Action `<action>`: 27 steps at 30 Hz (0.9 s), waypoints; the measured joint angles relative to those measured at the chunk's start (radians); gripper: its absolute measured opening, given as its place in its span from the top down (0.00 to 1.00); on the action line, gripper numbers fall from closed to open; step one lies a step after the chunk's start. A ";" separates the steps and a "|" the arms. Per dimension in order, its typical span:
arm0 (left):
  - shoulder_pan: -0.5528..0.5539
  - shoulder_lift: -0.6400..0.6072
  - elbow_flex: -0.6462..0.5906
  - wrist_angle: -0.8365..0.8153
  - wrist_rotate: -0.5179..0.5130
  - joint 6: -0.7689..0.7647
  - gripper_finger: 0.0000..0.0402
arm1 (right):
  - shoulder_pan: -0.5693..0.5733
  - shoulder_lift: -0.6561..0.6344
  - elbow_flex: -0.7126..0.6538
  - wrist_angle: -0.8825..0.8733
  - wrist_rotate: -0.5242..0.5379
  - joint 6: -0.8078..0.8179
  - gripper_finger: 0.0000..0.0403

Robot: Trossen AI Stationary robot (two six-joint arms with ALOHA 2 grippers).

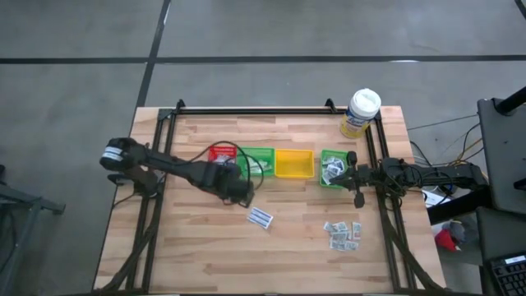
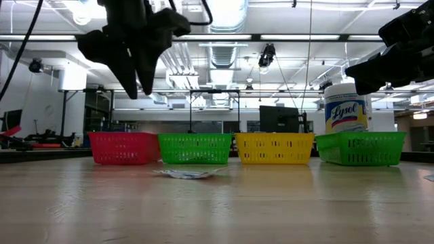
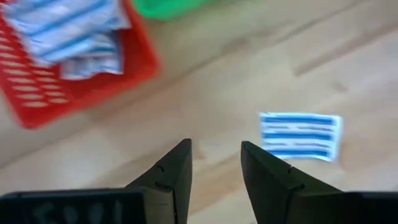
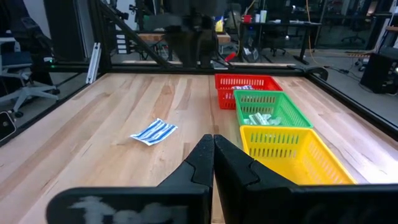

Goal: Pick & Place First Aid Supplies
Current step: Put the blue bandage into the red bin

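The first aid supplies are small flat packets. One white packet with blue stripes (image 1: 260,217) (image 3: 300,135) (image 4: 153,131) lies flat on the wooden table. Several small ones (image 1: 343,234) lie near the front right. More fill the red tray (image 3: 62,81) and both green trays (image 1: 259,162) (image 1: 333,167). My left gripper (image 1: 241,191) (image 3: 216,155) hangs open above the bare table, between the red tray and the striped packet, with nothing between its fingers. My right gripper (image 4: 213,142) is shut and empty at the table's right side, pointing level toward the left.
Four trays stand in a row across the middle: red (image 2: 123,148), green (image 2: 195,148), yellow (image 2: 274,148), green (image 2: 359,148). A white-lidded, yellow-labelled tub (image 1: 362,113) stands at the far right corner. A black frame rail (image 1: 246,111) runs along the far edge. Bare wood lies in front of the trays.
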State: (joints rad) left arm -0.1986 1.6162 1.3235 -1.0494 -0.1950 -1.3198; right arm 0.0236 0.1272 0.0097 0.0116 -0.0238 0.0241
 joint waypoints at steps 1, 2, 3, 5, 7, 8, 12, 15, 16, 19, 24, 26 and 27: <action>-0.012 0.008 0.000 0.025 -0.001 -0.012 0.68 | 0.000 0.000 0.000 0.000 0.000 0.001 0.98; -0.023 0.017 0.000 0.049 -0.001 -0.019 0.68 | 0.000 0.000 0.000 0.000 0.000 0.001 0.98; -0.032 0.027 0.000 0.074 -0.001 -0.022 0.68 | 0.000 0.000 0.000 0.000 0.000 0.000 0.98; -0.045 0.050 -0.001 0.123 -0.001 -0.024 0.68 | 0.000 0.000 0.000 0.000 0.000 0.001 0.98; -0.052 0.073 -0.001 0.170 -0.002 -0.028 0.68 | 0.000 0.000 0.000 0.000 0.000 0.001 0.98; -0.054 0.087 -0.001 0.193 -0.002 -0.028 0.68 | 0.000 0.000 0.000 0.000 0.000 0.000 0.98; -0.054 0.140 -0.001 0.285 0.002 -0.023 0.68 | 0.000 0.000 0.000 0.000 0.000 0.001 0.98; -0.054 0.177 0.005 0.351 0.022 0.006 0.68 | 0.000 0.000 0.000 0.000 0.000 0.002 0.98; -0.055 0.190 0.012 0.363 0.023 0.014 0.68 | 0.000 0.000 0.000 0.000 0.000 0.001 0.98; -0.059 0.226 0.052 0.369 0.026 0.035 0.68 | 0.000 0.000 0.000 0.000 0.000 0.001 0.98; -0.070 0.283 0.122 0.367 0.025 0.061 0.68 | 0.000 0.000 0.000 0.000 0.000 0.002 0.98; -0.077 0.306 0.151 0.361 0.026 0.066 0.68 | 0.000 0.000 0.000 0.000 0.000 0.000 0.98; -0.080 0.318 0.164 0.359 0.026 0.066 0.68 | 0.000 0.000 0.000 0.000 0.000 0.000 0.98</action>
State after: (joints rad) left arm -0.2785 1.9347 1.4875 -0.6907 -0.1688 -1.2537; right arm 0.0235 0.1272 0.0097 0.0116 -0.0239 0.0242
